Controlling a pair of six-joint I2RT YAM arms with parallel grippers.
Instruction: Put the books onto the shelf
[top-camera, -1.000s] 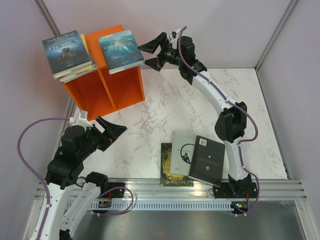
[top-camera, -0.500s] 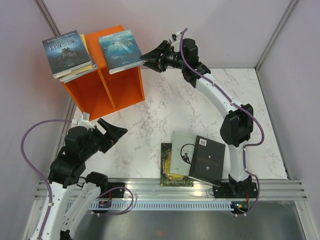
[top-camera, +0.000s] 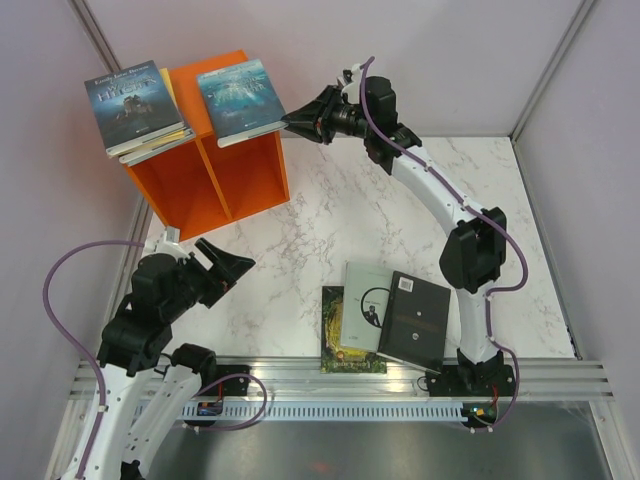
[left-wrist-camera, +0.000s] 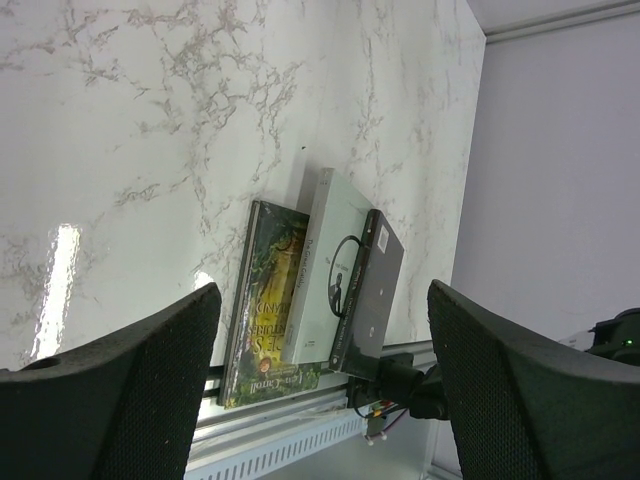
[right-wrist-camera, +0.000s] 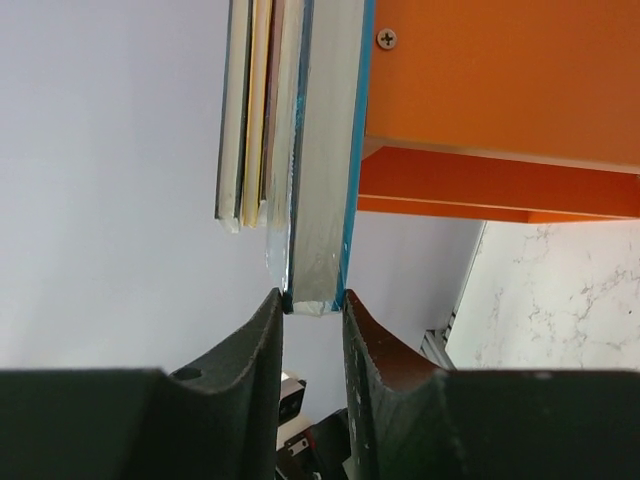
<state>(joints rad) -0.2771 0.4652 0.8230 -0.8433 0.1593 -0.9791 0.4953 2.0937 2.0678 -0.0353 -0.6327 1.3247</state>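
- At the far left, a stack of books (top-camera: 135, 105) lay flat on top of the orange shelf (top-camera: 235, 180), with a dark cover uppermost.
- Lower down, the left pincer (top-camera: 232, 256) hung over the desk (top-camera: 320, 215) with its jaws wide and nothing between them.
- On the right part of the shelf top lay a light-blue book (top-camera: 240, 98), with its right edge sticking out past the shelf side.
- The right pincer (top-camera: 293, 120) had been wide a second before. Now it had narrowed onto this overhanging edge, and the wrist view showed both fingers pressing it.
- I judged that this grip was to lift or shift the book, so its placing was not finished.
- Further right, by the near edge of the desk, three books overlapped: a green-gold book (top-camera: 340, 340), a pale grey book (top-camera: 365, 295) and a black book (top-camera: 415, 320). They were not yet on the shelf.
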